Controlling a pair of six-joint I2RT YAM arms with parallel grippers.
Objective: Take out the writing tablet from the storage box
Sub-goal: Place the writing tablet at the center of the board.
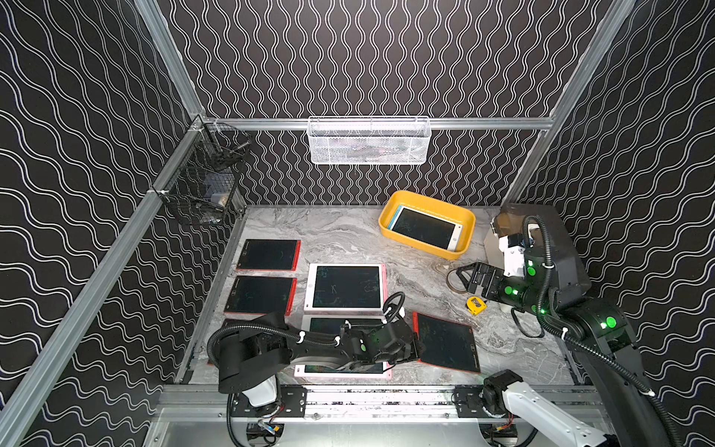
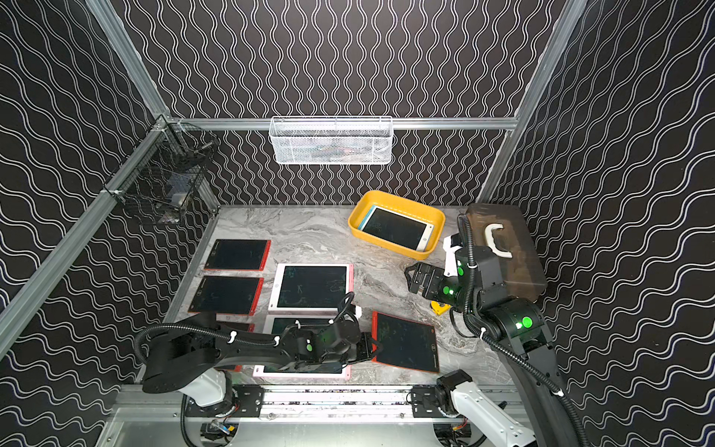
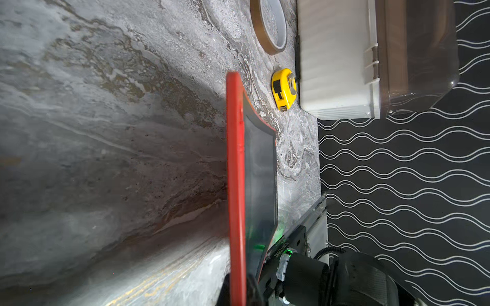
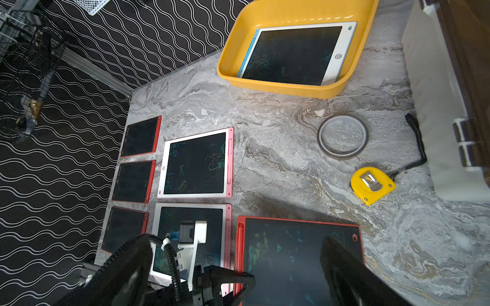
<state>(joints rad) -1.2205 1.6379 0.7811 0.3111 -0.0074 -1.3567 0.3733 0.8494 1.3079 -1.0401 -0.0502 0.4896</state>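
Note:
The yellow storage box (image 1: 418, 244) (image 2: 387, 242) (image 4: 278, 88) stands at the back right of the marble table. A white and blue-framed writing tablet (image 1: 423, 228) (image 2: 394, 228) (image 4: 291, 53) lies inside it. At the front, my left gripper (image 1: 418, 346) (image 2: 373, 346) (image 3: 237, 291) is shut on the left edge of a red-framed tablet (image 1: 447, 342) (image 2: 404, 342) (image 3: 258, 172) (image 4: 286, 254). My right gripper (image 1: 464, 280) (image 2: 412, 278) hovers open in front of the box with nothing between its fingers (image 4: 342, 270).
Three small red tablets (image 1: 267, 255) and two pink-framed ones (image 1: 346, 288) lie left and centre. A tape roll (image 1: 452, 284) (image 4: 343, 136) and a yellow tape measure (image 1: 476, 305) (image 4: 372, 184) sit below my right gripper. A brown-lidded case (image 2: 507, 247) stands at the right edge. Wire baskets (image 1: 369, 141) hang on the walls.

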